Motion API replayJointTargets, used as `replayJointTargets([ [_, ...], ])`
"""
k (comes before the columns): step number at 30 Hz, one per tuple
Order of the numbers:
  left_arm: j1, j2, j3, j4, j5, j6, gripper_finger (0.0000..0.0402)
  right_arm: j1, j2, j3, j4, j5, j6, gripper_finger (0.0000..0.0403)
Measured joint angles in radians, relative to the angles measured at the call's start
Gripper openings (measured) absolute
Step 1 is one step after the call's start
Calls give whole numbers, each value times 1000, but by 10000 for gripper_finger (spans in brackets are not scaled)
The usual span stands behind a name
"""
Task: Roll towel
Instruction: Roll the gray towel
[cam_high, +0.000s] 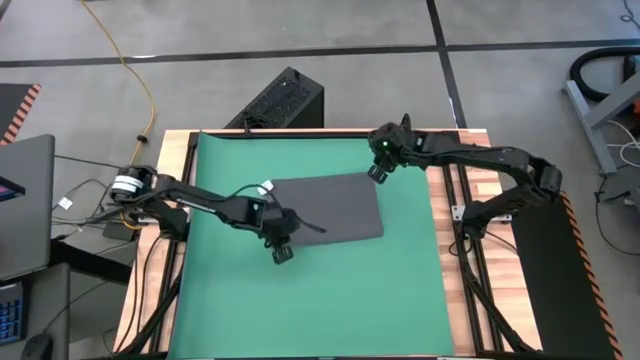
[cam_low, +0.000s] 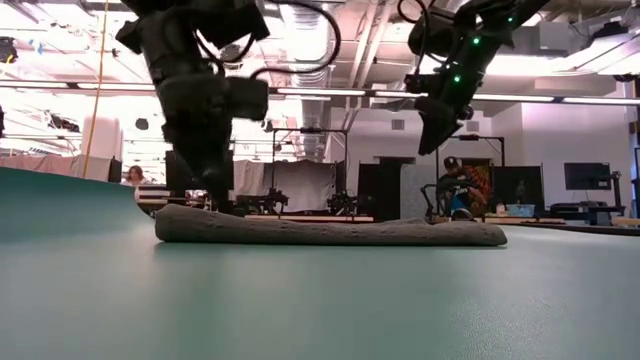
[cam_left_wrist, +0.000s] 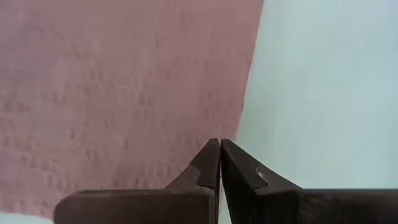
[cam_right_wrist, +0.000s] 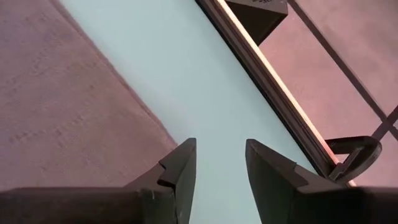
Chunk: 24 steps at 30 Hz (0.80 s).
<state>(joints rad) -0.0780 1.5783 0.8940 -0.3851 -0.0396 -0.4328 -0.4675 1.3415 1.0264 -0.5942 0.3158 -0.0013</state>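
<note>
The dark grey towel (cam_high: 335, 208) lies flat on the green mat (cam_high: 300, 310), with its small white tag (cam_high: 267, 186) at its far left corner. In the low view it is a low grey ridge (cam_low: 340, 232). My left gripper (cam_high: 288, 235) is low over the towel's near left part, shut, with its tips a little above a towel edge (cam_left_wrist: 219, 144). My right gripper (cam_high: 377, 172) is open and empty. It hangs above the mat beside the towel's far right corner (cam_right_wrist: 155, 134), well clear of it in the low view (cam_low: 432, 140). My left gripper has its shut fingertips (cam_left_wrist: 211, 155) a little above the towel's edge (cam_left_wrist: 239, 121) near its near left corner, coming from above and pointing down. I cannot tell whether any cloth is caught between them. The towel lies flat on the mat, not lifted.
A black box (cam_high: 285, 100) stands beyond the table's far edge. Wooden table borders and metal rails (cam_right_wrist: 273, 93) flank the mat on both sides. A laptop (cam_high: 25, 200) sits off the table's left. A person (cam_low: 455, 185) shows far back in the room.
</note>
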Motion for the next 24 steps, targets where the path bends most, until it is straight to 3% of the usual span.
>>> replayJointTargets([
  [6, -16, 90, 0, -40, 26, 25, 0, 3, 0, 0, -12, -22, -7, 151],
  [10, -7, 96, 3, -151, -20, 69, 0, 3, 0, 0, -30, -31, -7, 148],
  [18, 78, 96, 3, -433, -191, 192, 0, 4, 5, 0, -57, -117, -65, 148],
  [21, 119, 102, 7, -518, -298, 286, 0, 9, 5, 0, -58, -185, -169, 148],
  [24, 147, 101, 23, -587, -475, 417, 0, 9, 5, 0, -53, -293, -276, 148],
])
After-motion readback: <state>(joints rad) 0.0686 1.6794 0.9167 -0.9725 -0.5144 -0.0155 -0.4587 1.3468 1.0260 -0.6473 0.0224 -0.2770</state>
